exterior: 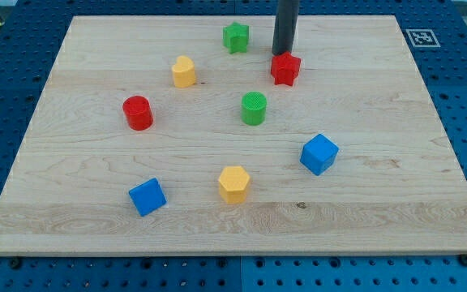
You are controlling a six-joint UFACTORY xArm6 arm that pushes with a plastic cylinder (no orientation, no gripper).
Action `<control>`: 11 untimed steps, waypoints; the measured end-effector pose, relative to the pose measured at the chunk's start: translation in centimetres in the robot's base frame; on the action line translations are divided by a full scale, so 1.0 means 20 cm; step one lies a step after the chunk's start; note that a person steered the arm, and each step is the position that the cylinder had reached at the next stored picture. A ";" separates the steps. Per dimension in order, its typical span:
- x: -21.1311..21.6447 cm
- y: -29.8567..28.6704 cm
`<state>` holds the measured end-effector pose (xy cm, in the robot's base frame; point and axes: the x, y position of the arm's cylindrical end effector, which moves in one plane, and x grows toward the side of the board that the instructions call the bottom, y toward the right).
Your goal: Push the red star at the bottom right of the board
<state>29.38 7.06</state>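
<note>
My tip stands on the wooden board just above the red star, on the side of it facing the board's top edge, touching it or very nearly so. The rod ends bare, with no fingers to open or close.

The red star sits in the upper half of the board, a little right of centre and nearer the top edge than any other edge. Its form is compact, with no long axis to be made out; one point seems to face the bottom edge, but the points are too small to read with certainty.

Toward the bottom right corner the wood lies open, save for the blue cube, which stands near the straight line from the star to that corner. The green cylinder is near the star, below and to the view's left of it. The green star lies near the top edge, left of my tip.

The yellow block, its shape unclear, rests in the upper left part, and the red cylinder lies further left, at mid-height. Toward the bottom edge stand the yellow hexagonal block, near the centre line, and a second blue cube to its left.
</note>
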 end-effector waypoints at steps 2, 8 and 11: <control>0.40 0.09; 1.39 0.55; 1.44 0.20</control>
